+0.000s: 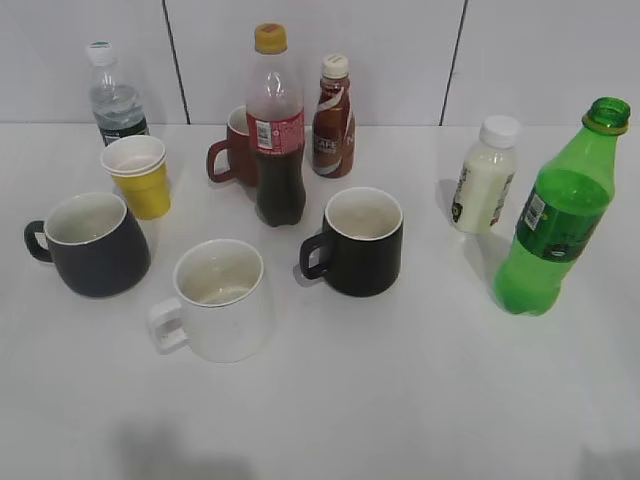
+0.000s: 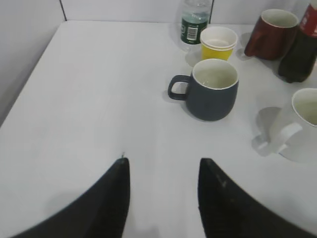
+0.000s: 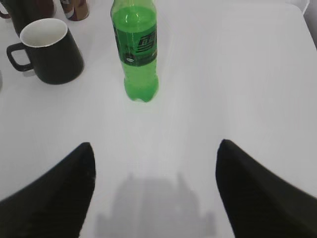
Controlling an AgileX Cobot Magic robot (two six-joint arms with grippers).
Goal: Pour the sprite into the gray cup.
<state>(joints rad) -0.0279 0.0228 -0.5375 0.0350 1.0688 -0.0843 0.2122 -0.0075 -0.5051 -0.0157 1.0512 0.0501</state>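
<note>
The sprite (image 1: pixel 556 215) is a tall green bottle with a green cap, upright at the right of the table; it also shows in the right wrist view (image 3: pixel 134 47). The gray cup (image 1: pixel 92 243) is a squat dark mug at the left, handle pointing left, and shows in the left wrist view (image 2: pixel 213 89). My left gripper (image 2: pixel 163 161) is open and empty above bare table, short of the gray cup. My right gripper (image 3: pixel 154 146) is open wide and empty, short of the sprite. Neither gripper shows in the exterior view.
A white mug (image 1: pixel 218 299), a black mug (image 1: pixel 360 240), a cola bottle (image 1: pixel 276 125), a brown mug (image 1: pixel 235 150), a yellow paper cup (image 1: pixel 140 175), a water bottle (image 1: pixel 115 95), a brown drink bottle (image 1: pixel 333 117) and a white drink bottle (image 1: pixel 485 175) stand between and behind.
</note>
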